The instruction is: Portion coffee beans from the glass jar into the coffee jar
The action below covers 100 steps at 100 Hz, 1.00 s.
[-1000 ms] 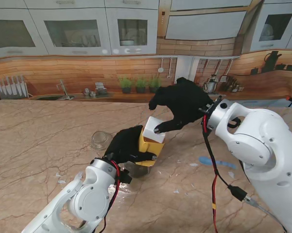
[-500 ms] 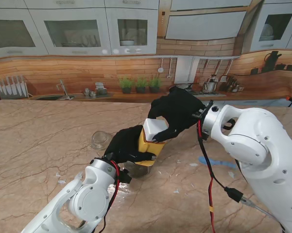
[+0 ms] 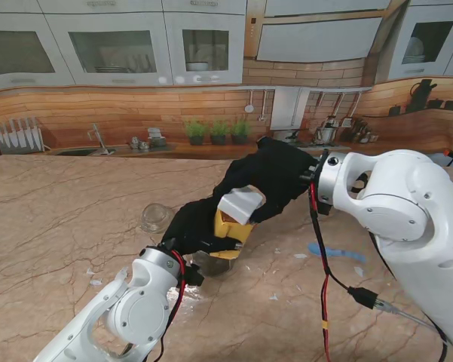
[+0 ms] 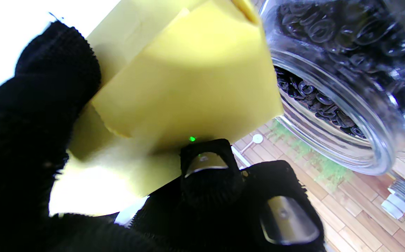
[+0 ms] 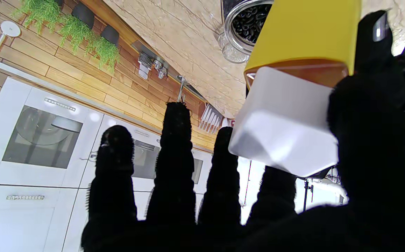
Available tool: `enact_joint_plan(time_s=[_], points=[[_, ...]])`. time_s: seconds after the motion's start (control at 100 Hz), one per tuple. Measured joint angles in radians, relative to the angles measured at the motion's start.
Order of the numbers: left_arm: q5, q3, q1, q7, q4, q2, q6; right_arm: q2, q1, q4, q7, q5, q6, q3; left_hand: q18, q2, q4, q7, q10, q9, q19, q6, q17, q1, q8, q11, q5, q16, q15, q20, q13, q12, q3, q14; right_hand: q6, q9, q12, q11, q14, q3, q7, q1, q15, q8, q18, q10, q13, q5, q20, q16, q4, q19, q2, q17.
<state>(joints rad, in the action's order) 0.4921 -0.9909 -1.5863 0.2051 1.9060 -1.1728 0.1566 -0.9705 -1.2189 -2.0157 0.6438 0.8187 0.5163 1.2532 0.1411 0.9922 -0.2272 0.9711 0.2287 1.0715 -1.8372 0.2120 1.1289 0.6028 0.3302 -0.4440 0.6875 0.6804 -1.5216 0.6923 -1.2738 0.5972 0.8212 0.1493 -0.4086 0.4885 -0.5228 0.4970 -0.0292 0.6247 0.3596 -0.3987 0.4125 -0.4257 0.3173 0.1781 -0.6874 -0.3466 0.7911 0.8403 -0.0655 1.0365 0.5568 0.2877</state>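
The marble-patterned table (image 3: 53, 219) is filling the lower two thirds of the stand view, and both arms are meeting just right of its centre. The right hand (image 3: 275, 181) is reaching in from the right of the frame and is pinching a white lid (image 3: 240, 204) between thumb and forefinger, the other fingers spread free, as the right wrist view shows; the lid is hovering tilted over the mouth of the yellow coffee jar (image 3: 230, 232). The left hand (image 3: 200, 226) is wrapping around that yellow jar from the lower-left side, holding it raised and leaning. The glass jar (image 3: 209, 262) of coffee beans is standing on the table just nearer to me than the yellow jar, mostly hidden by the left wrist in the stand view; the left wrist view shows its open mouth (image 4: 332, 115) full of dark beans close beside the yellow wall. A small clear glass lid (image 3: 156, 218) is lying on the table toward the left centre, apart from the jars. A few pale scraps and a blue smear (image 3: 335, 253) are lying on the marble at the right. Judging from this, the risks are the white lid slipping from so light a pinch, or the leaning yellow jar knocking the open glass jar and scattering beans; whether beans are already inside the yellow jar cannot be told.
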Motion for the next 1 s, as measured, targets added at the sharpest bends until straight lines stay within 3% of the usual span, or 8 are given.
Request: enact_joint_plan(time_s=[0.04,0.17,0.4,0.48,0.55,0.65,0.75,1.0], points=[[0.000,0.000,0.000,0.000,0.000,0.000,0.000,0.001,0.001,0.000,0.000,0.000,0.001,-0.001,0.000,0.000,0.000,0.000,0.000,0.000,0.000,0.000,0.000,0.000,0.000,0.000,0.000,0.000,0.000,0.000,0.000,0.000,0.000,0.000,-0.010,-0.012,0.009,0.001,0.000,0.033,-0.018,0.011,-0.002,0.009,0.000,-0.002,0.004,0.027,-0.006,-0.001,0.000,-0.003,0.007,-0.003],[0.000,-0.002,0.000,0.000,0.000,0.000,0.000,0.001,-0.002,-0.004,0.006,-0.012,-0.002,0.005,0.000,0.000,0.000,0.000,0.000,0.000,0.000,0.000,0.000,0.000,0.000,0.000,0.000,0.000,0.000,0.000,0.000,0.000,0.000,0.000,0.018,-0.049,0.015,0.000,0.001,0.109,-0.059,0.193,-0.011,0.014,0.000,-0.031,0.012,0.094,-0.007,-0.002,0.001,-0.008,0.034,-0.009],[0.000,-0.002,0.000,0.001,0.001,0.000,0.000,-0.003,-0.030,-0.018,-0.034,-0.018,-0.024,0.042,0.000,0.000,0.000,0.000,0.000,0.000,0.000,0.000,0.000,0.000,0.000,0.000,0.000,0.000,0.000,0.000,0.000,0.000,0.000,0.000,0.109,-0.047,0.021,0.000,-0.009,0.143,-0.087,0.467,0.001,0.010,0.015,-0.056,0.011,0.102,0.007,0.004,0.001,0.002,-0.080,-0.025],[0.000,-0.002,-0.001,0.001,0.001,0.000,0.000,-0.015,-0.066,-0.026,-0.163,0.038,-0.054,0.059,0.000,0.000,0.000,0.000,0.000,0.000,0.000,0.000,0.000,0.000,0.000,0.000,0.000,0.000,0.000,0.000,0.000,0.000,0.000,0.000,0.173,-0.046,0.012,0.003,-0.016,0.141,-0.056,0.581,0.013,-0.020,0.031,-0.073,0.017,0.042,0.035,0.029,0.000,0.036,-0.156,-0.025],[0.001,-0.003,-0.001,0.003,0.000,0.000,0.000,-0.030,-0.102,-0.038,-0.264,0.138,-0.110,0.064,0.000,0.000,0.000,0.000,0.000,0.000,0.000,0.000,0.000,0.000,0.000,0.000,0.000,0.000,0.000,0.000,0.000,0.000,0.000,0.000,0.282,-0.006,-0.031,0.039,-0.045,0.149,-0.007,0.688,0.063,-0.076,0.036,-0.111,-0.016,-0.038,0.064,0.061,0.000,0.085,-0.246,0.006],[0.001,-0.003,-0.001,0.005,0.000,0.000,0.000,-0.047,-0.134,-0.063,-0.269,0.236,-0.188,0.057,0.000,0.000,0.000,0.000,0.000,0.000,0.000,0.000,0.000,0.000,0.000,0.000,0.000,0.000,0.000,0.000,0.000,0.000,0.000,0.000,0.349,0.068,-0.075,0.089,-0.054,0.149,0.081,0.795,0.137,-0.166,0.037,-0.137,-0.085,-0.198,0.083,0.089,0.008,0.144,-0.319,0.080],[0.001,-0.003,-0.001,0.007,0.000,-0.001,0.000,-0.050,-0.142,-0.072,-0.260,0.285,-0.202,0.035,0.000,0.000,0.000,0.000,0.000,0.000,0.000,0.000,0.000,0.000,0.000,0.000,0.000,0.000,0.000,0.000,0.000,0.000,0.000,0.000,0.359,0.148,-0.099,0.134,-0.059,0.142,0.131,0.844,0.191,-0.220,0.037,-0.144,-0.134,-0.321,0.090,0.104,0.013,0.206,-0.335,0.132],[0.003,-0.006,-0.001,0.007,0.000,-0.001,0.000,-0.048,-0.126,-0.073,-0.200,0.266,-0.206,-0.011,0.000,0.000,0.000,0.000,0.000,0.000,0.000,0.000,0.000,0.000,0.000,0.000,0.000,0.000,0.000,0.000,0.000,0.000,0.000,0.000,0.369,0.178,-0.117,0.149,-0.059,0.152,0.147,0.843,0.228,-0.244,0.040,-0.147,-0.152,-0.359,0.096,0.114,0.013,0.227,-0.335,0.147]])
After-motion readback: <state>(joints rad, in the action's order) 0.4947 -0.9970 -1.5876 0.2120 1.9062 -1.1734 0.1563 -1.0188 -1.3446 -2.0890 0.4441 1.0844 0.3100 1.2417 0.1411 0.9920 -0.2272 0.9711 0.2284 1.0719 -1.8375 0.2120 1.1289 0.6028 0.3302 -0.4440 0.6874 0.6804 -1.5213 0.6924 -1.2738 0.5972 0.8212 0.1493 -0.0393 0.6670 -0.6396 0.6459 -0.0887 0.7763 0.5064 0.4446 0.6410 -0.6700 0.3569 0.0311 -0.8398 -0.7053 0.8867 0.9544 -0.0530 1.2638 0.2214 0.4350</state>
